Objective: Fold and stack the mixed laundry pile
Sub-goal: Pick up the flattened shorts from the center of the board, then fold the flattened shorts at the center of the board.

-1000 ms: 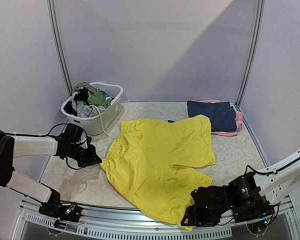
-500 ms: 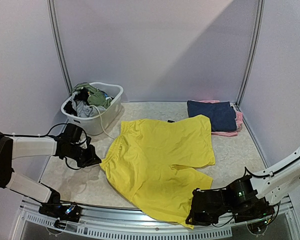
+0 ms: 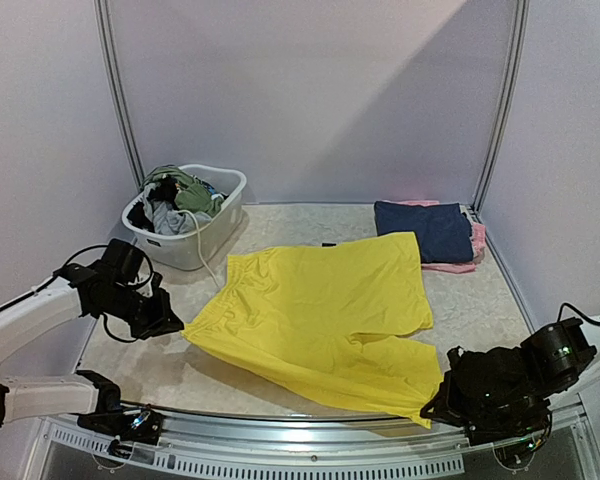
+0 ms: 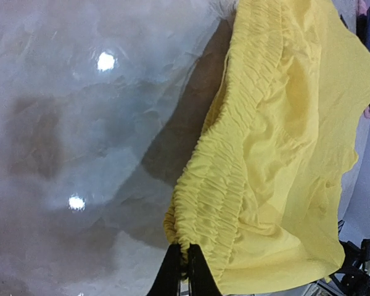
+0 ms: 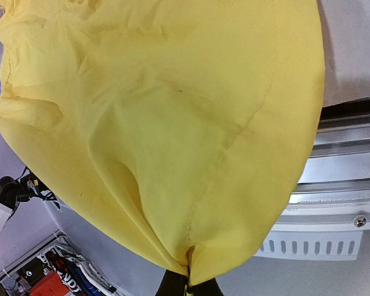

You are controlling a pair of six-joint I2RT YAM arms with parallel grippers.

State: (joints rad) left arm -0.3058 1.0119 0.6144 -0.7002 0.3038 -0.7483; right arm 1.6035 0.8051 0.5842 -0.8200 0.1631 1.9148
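Note:
Bright yellow shorts (image 3: pixel 320 305) lie stretched across the middle of the table. My left gripper (image 3: pixel 177 326) is shut on the gathered waistband (image 4: pixel 200 203) at its left end, fingertips (image 4: pixel 184 259) pinching the elastic. At the near right my right gripper (image 3: pixel 432 410) is shut on a leg hem of the shorts (image 5: pixel 172 135), and the cloth hangs out over the table's front rail. The rest of the mixed laundry pile (image 3: pixel 178 198), olive, grey and black pieces, sits heaped in the white tub (image 3: pixel 218 222) at the back left.
A folded navy garment (image 3: pixel 423 230) lies on a pink one (image 3: pixel 462 262) at the back right. The metal front rail (image 5: pixel 345 179) runs along the near edge. Walls and corner posts close in the table.
The right gripper shut on the lower leg hem and pulled it right. The left arm drew the waistband left, so the shorts' near edge is now stretched wider and lifted off the table.

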